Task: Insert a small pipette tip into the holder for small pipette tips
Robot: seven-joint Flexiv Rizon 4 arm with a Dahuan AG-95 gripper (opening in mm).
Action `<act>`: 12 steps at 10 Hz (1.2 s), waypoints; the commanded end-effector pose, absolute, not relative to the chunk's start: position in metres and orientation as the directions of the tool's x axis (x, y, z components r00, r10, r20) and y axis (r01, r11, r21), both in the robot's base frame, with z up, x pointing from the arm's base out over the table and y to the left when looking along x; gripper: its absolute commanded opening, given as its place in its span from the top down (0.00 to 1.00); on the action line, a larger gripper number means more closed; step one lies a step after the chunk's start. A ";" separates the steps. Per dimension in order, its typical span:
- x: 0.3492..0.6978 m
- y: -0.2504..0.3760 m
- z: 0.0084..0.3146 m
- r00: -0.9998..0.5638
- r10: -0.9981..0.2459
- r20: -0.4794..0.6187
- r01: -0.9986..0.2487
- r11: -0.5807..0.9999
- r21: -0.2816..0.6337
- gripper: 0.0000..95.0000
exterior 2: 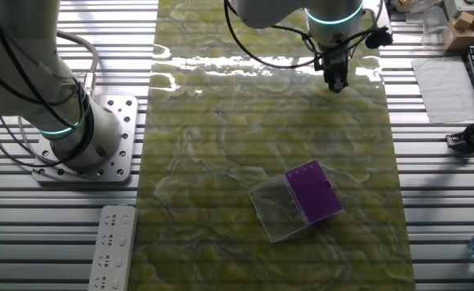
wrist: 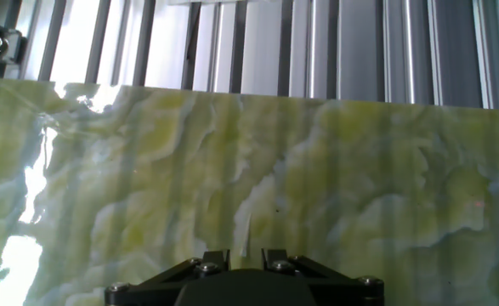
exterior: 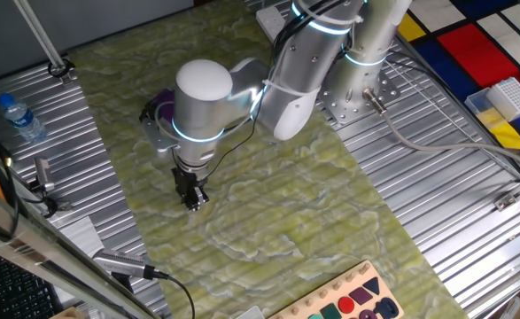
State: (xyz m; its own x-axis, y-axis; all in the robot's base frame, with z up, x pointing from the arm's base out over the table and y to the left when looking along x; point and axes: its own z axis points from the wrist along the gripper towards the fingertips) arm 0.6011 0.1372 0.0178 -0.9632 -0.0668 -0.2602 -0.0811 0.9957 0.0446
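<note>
The holder for small pipette tips (exterior 2: 313,192) is a flat purple square box with a fine grid of holes, lying on the green marbled mat, its clear cover (exterior 2: 275,212) open beside it. In one fixed view only a purple edge of it (exterior: 163,112) shows behind the arm. My gripper (exterior 2: 336,82) hangs low over the mat, well away from the holder, and also shows in that view (exterior: 192,200). In the hand view the gripper (wrist: 246,252) is nearly closed on a thin pale small pipette tip (wrist: 242,231) that points down at the bare mat.
A white gridded rack on a pale blue tray (exterior: 510,96) stands at the far right. A water bottle (exterior: 20,117) lies on the left. A coloured shape board (exterior: 353,301) sits at the front edge. A white power strip (exterior 2: 114,246) lies by the arm base (exterior 2: 83,158).
</note>
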 end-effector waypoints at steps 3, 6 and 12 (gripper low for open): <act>0.600 0.136 0.015 -0.963 -0.066 -0.262 -0.080 0.996 0.042 0.80; 0.600 0.137 0.013 -0.961 -0.061 -0.268 -0.075 0.996 0.043 0.80; 0.597 0.137 0.011 -0.959 -0.049 -0.279 -0.064 0.997 0.046 0.80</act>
